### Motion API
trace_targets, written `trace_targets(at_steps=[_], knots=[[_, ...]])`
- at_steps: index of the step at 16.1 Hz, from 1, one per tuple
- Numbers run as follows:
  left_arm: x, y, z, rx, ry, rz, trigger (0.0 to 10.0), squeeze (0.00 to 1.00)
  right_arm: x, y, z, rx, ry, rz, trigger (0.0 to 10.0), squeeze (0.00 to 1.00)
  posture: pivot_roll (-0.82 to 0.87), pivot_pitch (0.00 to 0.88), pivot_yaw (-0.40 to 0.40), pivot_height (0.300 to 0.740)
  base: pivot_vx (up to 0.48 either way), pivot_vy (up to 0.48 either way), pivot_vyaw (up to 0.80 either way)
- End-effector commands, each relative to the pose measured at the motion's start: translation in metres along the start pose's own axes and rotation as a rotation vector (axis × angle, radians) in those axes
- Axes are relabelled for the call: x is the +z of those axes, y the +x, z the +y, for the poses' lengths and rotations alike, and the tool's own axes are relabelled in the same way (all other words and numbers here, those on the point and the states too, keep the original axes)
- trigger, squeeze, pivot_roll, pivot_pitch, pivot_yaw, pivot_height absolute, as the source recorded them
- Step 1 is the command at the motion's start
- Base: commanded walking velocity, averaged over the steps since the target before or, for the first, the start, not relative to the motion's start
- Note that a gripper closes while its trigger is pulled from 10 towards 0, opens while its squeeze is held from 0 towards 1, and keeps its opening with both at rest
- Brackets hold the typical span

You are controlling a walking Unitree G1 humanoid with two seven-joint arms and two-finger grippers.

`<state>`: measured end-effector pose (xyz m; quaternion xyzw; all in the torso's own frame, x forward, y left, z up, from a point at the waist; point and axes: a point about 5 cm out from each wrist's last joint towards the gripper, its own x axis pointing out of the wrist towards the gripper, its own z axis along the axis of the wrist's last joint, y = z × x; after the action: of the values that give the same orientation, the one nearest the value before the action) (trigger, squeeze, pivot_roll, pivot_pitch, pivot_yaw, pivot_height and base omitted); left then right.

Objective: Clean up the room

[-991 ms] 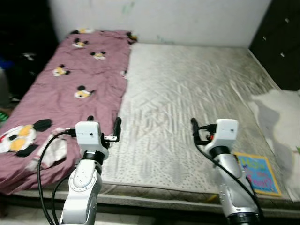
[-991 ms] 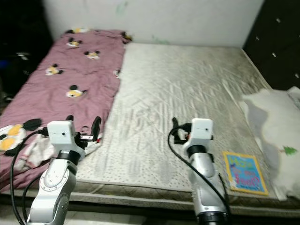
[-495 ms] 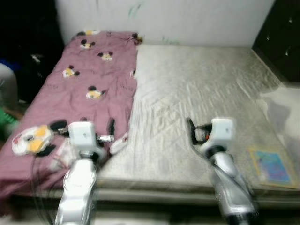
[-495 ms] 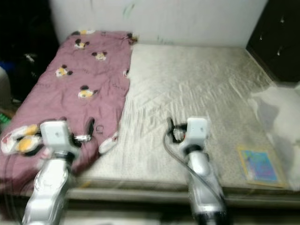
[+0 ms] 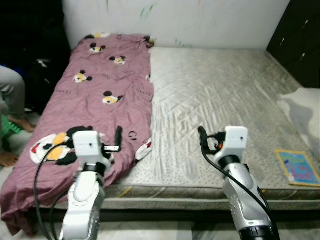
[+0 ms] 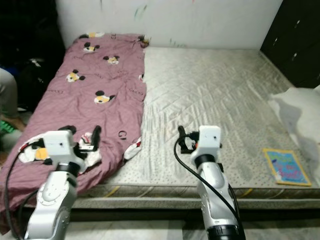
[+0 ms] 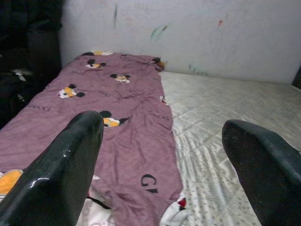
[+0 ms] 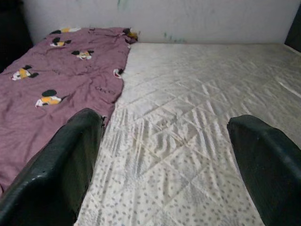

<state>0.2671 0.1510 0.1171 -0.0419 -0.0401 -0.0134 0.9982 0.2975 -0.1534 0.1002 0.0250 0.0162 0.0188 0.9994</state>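
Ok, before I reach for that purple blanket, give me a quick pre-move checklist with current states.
1. Left gripper open, holding nothing: ok.
2. Right gripper open, holding nothing: ok.
3. Purple blanket in front of the left gripper, lying flat on the mattress: ok.
4. Blanket's near edge hangs over the mattress side: ok.
5. Person's legs beside the bed on the robot's left: not ok, keep clear.
6. Book lies apart from the blanket: ok.
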Motion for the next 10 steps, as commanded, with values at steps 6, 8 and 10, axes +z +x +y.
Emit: trace_targets(at_steps=[6, 8, 10], knots=[[0.0031, 0.0007, -0.0019, -0.016, 0.019, -0.009, 10.0, 0.0, 0.0015, 0.0011, -0.0024, -0.014, -0.002, -0.006, 10.0, 0.0, 0.02, 0.068, -0.007, 0.74, 0.0, 0.0, 0.0], [0.0043, -0.0018, -0.0027, -0.016, 0.026, -0.012, 10.0, 0.0, 0.0011, 0.0016, -0.0012, -0.01, -0.007, -0.005, 10.0, 0.0, 0.04, 0.066, -0.003, 0.74, 0.0, 0.0, 0.0], [0.0046, -0.0028, -0.0028, -0.019, 0.029, -0.01, 10.0, 0.0, 0.0009, 0.0021, -0.0005, -0.01, -0.007, -0.005, 10.0, 0.0, 0.04, 0.066, 0.0, 0.74, 0.0, 0.0, 0.0]])
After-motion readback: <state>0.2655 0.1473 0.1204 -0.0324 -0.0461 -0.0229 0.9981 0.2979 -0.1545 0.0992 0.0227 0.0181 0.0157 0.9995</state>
